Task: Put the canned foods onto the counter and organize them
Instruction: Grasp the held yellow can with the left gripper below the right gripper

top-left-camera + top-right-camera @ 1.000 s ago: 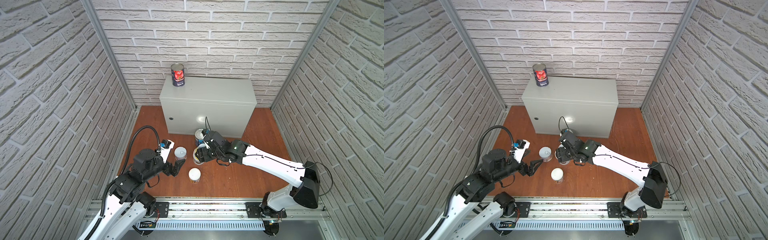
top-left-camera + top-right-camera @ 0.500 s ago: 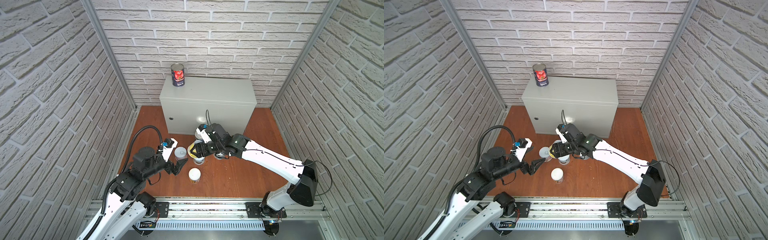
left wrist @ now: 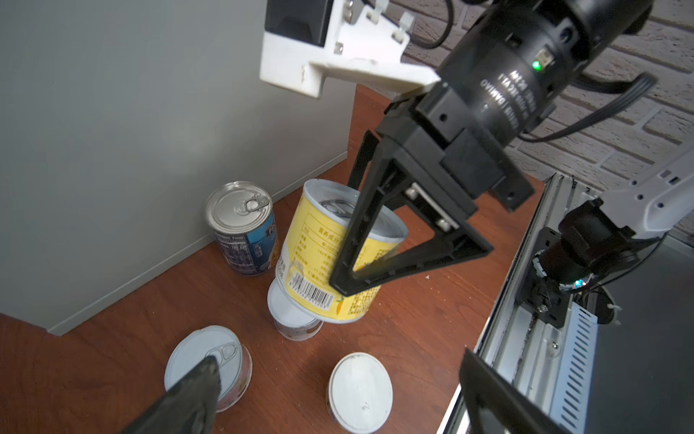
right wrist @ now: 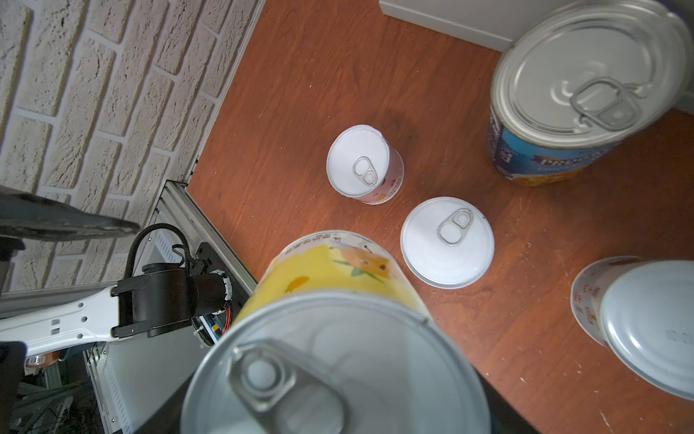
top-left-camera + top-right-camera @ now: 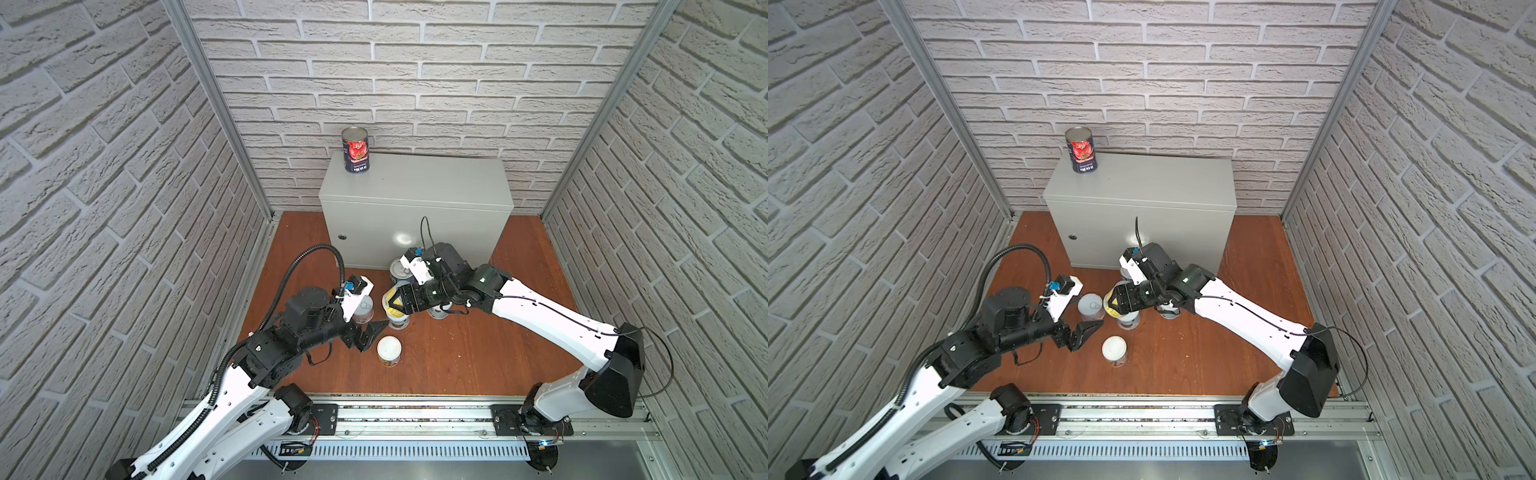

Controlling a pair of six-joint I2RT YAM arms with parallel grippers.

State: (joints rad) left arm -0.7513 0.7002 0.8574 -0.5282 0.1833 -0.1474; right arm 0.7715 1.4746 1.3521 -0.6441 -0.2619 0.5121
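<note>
Nearest, the left gripper (image 5: pixel 369 336) hangs wide open and empty. Beyond it, the right gripper (image 5: pixel 402 300) has just lifted a yellow can (image 3: pixel 311 255), clamped and tilted, off the floor (image 5: pixel 457 353). It is probably bound for the counter (image 5: pixel 415 187), whose back-left corner holds one tomato can (image 5: pixel 356 151).

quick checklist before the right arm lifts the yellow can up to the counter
1. Grip: right gripper closed on the yellow can, off the floor: ok
2. Can upright: tilted: not ok
3. Clear of the white-topped can below it: cannot tell
4. Space on the counter: only the tomato can at a back corner: ok
5. Left gripper open, raised, apart from the yellow can: ok
</note>
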